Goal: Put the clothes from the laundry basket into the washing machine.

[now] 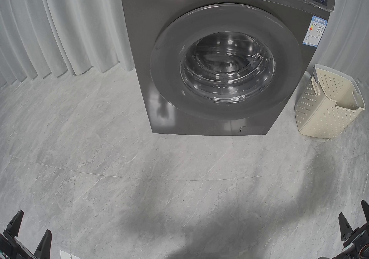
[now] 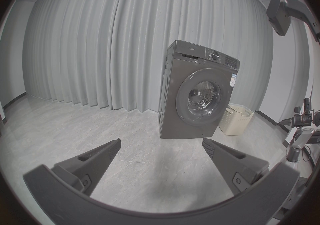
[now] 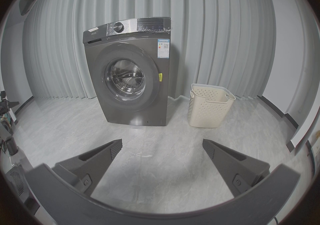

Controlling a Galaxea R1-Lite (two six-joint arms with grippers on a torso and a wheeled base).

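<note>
**Both hands open, well short of the washing machine**

The grey floor is carrying the washing machine, which is standing at the far edge before the curtain, its round door sitting closed. The laundry basket is standing upright just beside the machine's right side; what is lying inside cannot be told. The left hand and right hand are hanging near the floor's near edge, fingers spread apart, gripping nothing.

Washing machine with a dark grey metal body and a smooth satin sheen. Its round door window is glossy clear glass. Laundry basket of matt cream plastic, perforated with small holes. Floor of smooth, lightly polished grey stone-look tile. Curtains of soft, matt white cloth.
</note>
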